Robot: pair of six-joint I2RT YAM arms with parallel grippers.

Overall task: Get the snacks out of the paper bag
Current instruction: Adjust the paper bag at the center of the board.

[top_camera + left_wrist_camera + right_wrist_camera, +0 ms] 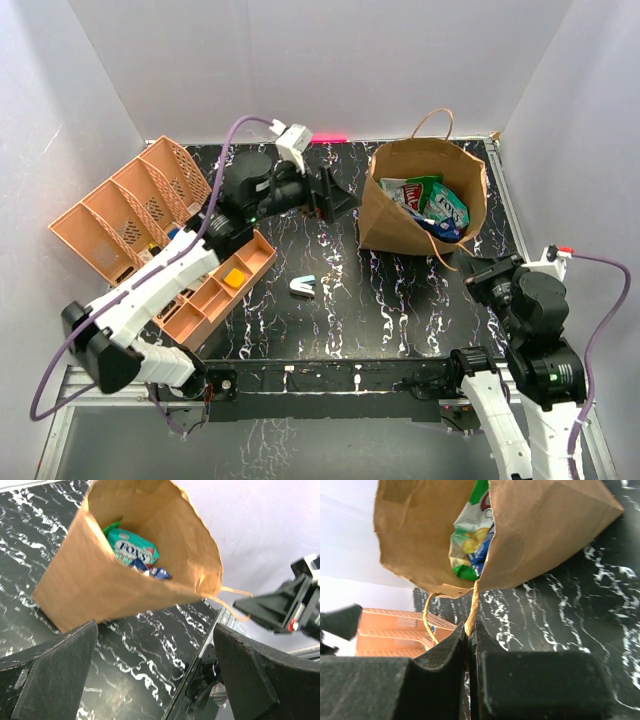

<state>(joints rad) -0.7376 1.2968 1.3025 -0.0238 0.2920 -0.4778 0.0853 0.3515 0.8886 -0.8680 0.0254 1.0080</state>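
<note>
The brown paper bag [400, 205] stands at the back right of the table, mouth open. Inside it lie the snacks [430, 205]: a teal packet [132, 550], a green and white packet [467, 535] and a blue one. My right gripper [478, 270] is shut on the bag's near twisted paper handle [471, 610], just off the bag's front right corner. My left gripper [335, 200] is open and empty, held above the table to the left of the bag [100, 585], pointing at it. The bag [540, 535] fills the top of the right wrist view.
An orange divided tray [215, 290] with small items lies at the left front. A tall orange file rack [130, 205] leans at the far left. A small teal and white object [303, 287] lies mid-table. A pink item [328, 138] sits at the back edge.
</note>
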